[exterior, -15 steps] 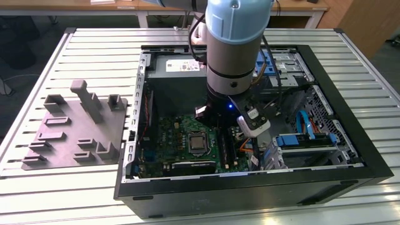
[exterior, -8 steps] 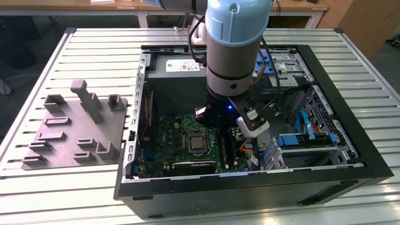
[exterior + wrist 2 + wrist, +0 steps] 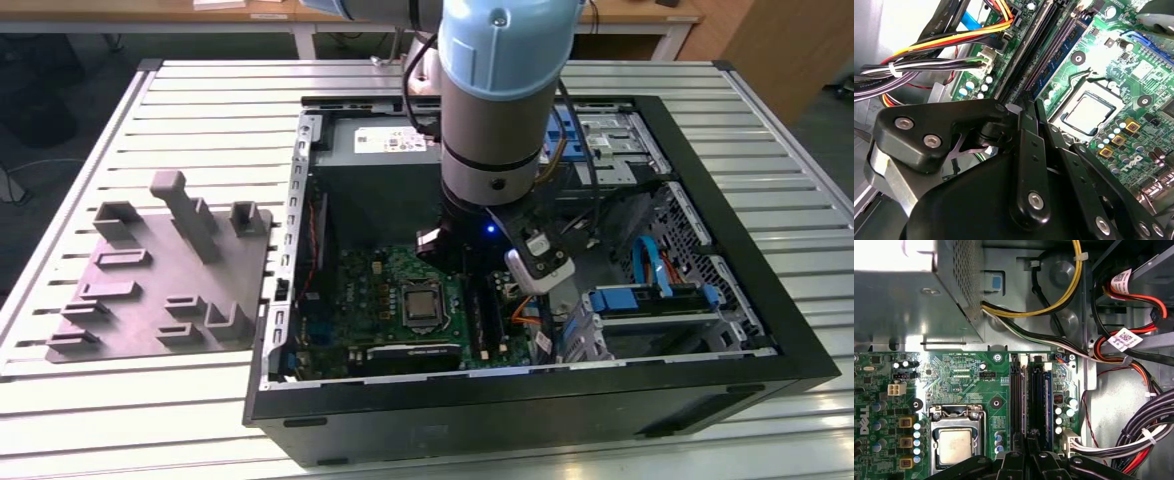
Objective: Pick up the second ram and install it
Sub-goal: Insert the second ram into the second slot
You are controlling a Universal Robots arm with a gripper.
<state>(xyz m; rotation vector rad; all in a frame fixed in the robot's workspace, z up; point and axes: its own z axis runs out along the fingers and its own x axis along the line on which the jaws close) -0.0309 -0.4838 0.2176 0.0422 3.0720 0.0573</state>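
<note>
The arm (image 3: 494, 100) reaches into the open case (image 3: 534, 390) on the slatted table (image 3: 134, 400), beside a grey fixture (image 3: 160, 280). In both wrist views the gripper (image 3: 1030, 442) stands over the slots, its fingers (image 3: 1026, 130) narrowed on the ram (image 3: 1030, 400), upright between them. Cables (image 3: 1134, 435) crowd alongside, near the metal CPU (image 3: 955, 445).

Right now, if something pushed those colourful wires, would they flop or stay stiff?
Probably flop and bend: the wires curve loosely. A white tie bunches them, so they'd likely shift together.
</note>
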